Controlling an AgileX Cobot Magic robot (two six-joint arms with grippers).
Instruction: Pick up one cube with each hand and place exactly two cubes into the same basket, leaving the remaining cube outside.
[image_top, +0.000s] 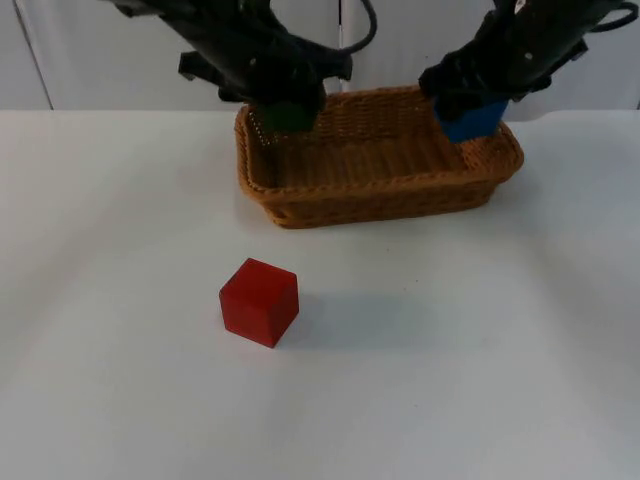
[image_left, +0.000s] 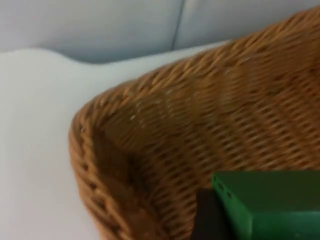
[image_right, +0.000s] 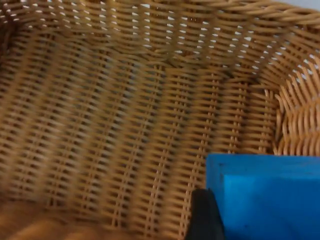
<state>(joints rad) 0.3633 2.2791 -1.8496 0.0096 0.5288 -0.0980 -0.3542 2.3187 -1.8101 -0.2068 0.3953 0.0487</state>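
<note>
Red and solid, a wooden-looking cube (image_top: 259, 301) sits alone on the white table top (image_top: 480, 380), well apart from the rest, the one we judge is meant to stay outside. Behind it lies the oblong woven wicker basket (image_top: 375, 195). Our left gripper (image_top: 288, 112) hangs over the basket's left end, clamped on a green cube (image_left: 270, 205); our right gripper (image_top: 470, 115) hangs over the right end, clamped on a blue cube (image_right: 265, 195). Both cubes hang above the weave, neither resting on it. We read this as the placing step: next each gripper must lower a little and let go inside the rim.
</note>
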